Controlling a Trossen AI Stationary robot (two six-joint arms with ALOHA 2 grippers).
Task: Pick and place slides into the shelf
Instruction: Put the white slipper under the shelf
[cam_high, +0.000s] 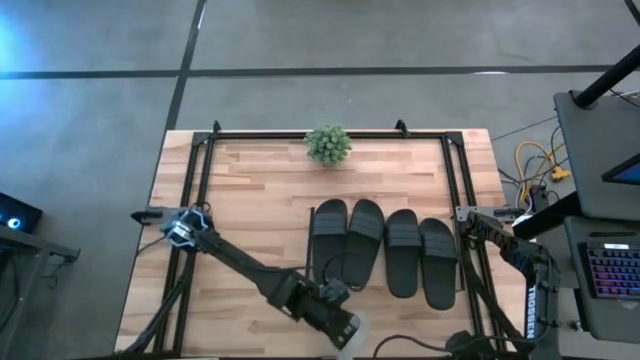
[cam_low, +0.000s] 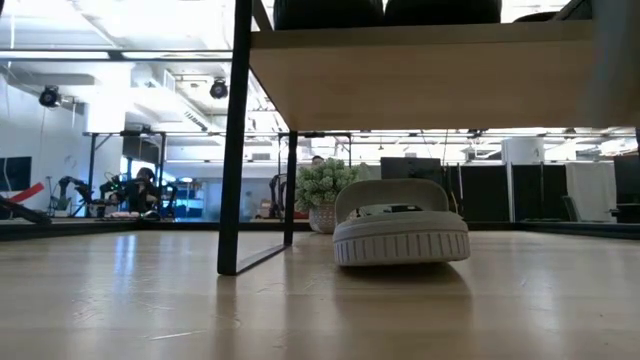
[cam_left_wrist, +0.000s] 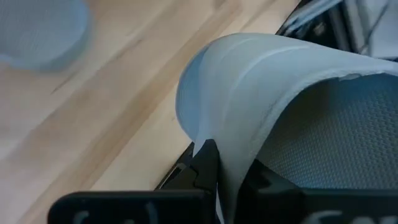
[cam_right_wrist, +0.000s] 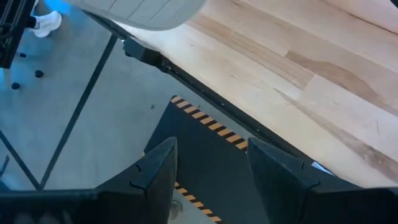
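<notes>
Four black slides (cam_high: 380, 240) lie side by side on the shelf's wood top board (cam_high: 260, 200), soles down. My left gripper (cam_high: 340, 322) is at the board's near edge, shut on a light grey slide (cam_high: 353, 335), which fills the left wrist view (cam_left_wrist: 280, 81). Another light grey slide (cam_low: 400, 235) rests sole down on the lower surface under the shelf board (cam_low: 420, 75). My right arm (cam_high: 505, 235) waits at the right side; its gripper (cam_right_wrist: 208, 168) is open over the floor beside the table edge, with nothing between the fingers. My left gripper pinches the grey slide's wide strap at its edge (cam_left_wrist: 227, 155). One finger (cam_left_wrist: 205, 165) is on the strap's outer face. The other (cam_left_wrist: 267, 180) reaches under the strap, above the textured footbed (cam_left_wrist: 329, 137). Whether any part of the slide rests on the board does not show.
A small potted plant (cam_high: 328, 143) stands at the table's far edge. Thin dark rails (cam_high: 200, 190) run along the table's left and right sides, and a black leg (cam_low: 235, 150) stands on the lower surface. Bare wood lies left of the black slides.
</notes>
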